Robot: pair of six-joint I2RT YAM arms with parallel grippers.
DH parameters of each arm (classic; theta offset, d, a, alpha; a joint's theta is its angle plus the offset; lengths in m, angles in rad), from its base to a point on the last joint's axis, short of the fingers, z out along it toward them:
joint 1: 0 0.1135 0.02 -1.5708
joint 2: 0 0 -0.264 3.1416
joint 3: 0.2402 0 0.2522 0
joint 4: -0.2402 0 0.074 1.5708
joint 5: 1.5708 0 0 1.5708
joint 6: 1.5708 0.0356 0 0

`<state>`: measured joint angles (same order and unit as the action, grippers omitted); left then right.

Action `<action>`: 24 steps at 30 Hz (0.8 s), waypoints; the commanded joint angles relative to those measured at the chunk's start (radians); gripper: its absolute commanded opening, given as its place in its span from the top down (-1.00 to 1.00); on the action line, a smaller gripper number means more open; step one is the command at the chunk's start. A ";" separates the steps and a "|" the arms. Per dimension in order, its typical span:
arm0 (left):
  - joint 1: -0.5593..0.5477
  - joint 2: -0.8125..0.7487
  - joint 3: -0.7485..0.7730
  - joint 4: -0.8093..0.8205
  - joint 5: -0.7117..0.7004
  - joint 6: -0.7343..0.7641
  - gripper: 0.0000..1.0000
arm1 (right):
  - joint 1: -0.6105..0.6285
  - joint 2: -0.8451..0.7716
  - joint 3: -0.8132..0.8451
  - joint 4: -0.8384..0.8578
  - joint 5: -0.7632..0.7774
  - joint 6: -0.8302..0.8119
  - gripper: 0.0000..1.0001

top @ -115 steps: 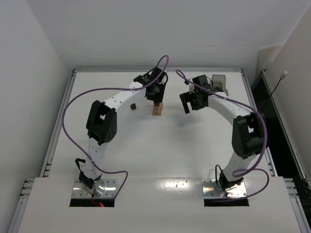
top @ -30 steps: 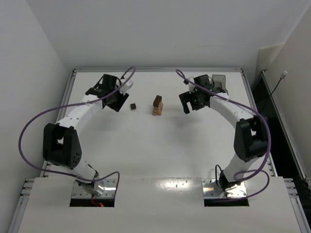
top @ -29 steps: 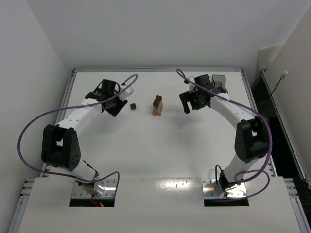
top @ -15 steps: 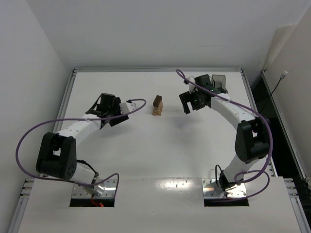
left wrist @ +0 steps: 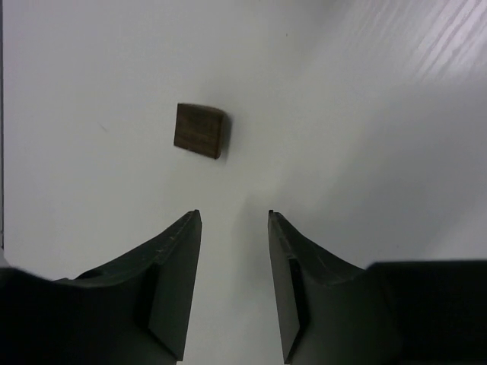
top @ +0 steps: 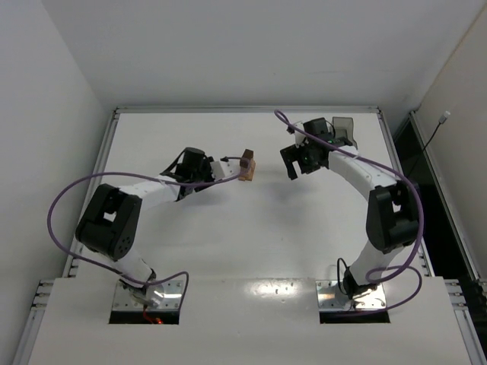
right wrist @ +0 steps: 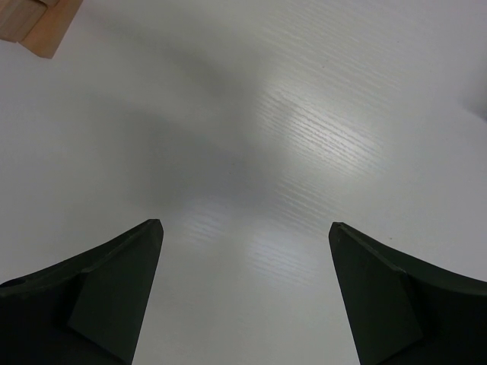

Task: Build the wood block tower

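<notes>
Your left gripper [left wrist: 233, 217] hangs low over the bench [top: 251, 236] with its jaws partly apart and nothing between them. A loose dark brown block [left wrist: 200, 131] lies flat on the bench just ahead of the fingertips, a little left of the gap's line. That pose reads as lining up for a pick, so you probably need to shift left before the jaws can straddle the block.

The tower [top: 246, 166] stands toward the far side of the bench, well in from every edge, with tan pieces below and a dark one on top. In the top view the front end of your left arm reaches in close on the tower's left, and the arm hides the loose block. That is your tight spot: a sideways sweep of the wrist could topple the stack.

Your right gripper [right wrist: 245, 224] hovers to the right of the tower and apart from it, jaws spread wide and empty. A tan block [right wrist: 23, 19] of the stack shows at the corner of its view. Held there, it leaves the stack's right side free. The grey tray [top: 344, 129] sits behind it near the far right corner. For a retreat, the near half of the bench holds only the arms' own links.
</notes>
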<state>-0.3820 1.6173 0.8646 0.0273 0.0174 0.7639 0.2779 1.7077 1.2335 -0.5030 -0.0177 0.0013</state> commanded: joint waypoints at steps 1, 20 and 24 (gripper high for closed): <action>-0.014 0.059 0.089 0.050 0.000 -0.026 0.25 | -0.002 0.006 0.012 0.021 0.004 -0.004 -0.76; -0.023 0.216 0.241 -0.046 0.009 -0.044 0.28 | -0.002 0.043 0.030 0.021 0.013 -0.004 -0.76; -0.023 0.237 0.252 -0.046 0.009 -0.035 0.28 | -0.002 0.043 0.030 0.021 0.013 -0.004 -0.76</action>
<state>-0.3996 1.8404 1.0733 -0.0242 0.0040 0.7250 0.2779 1.7481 1.2335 -0.5026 -0.0071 0.0002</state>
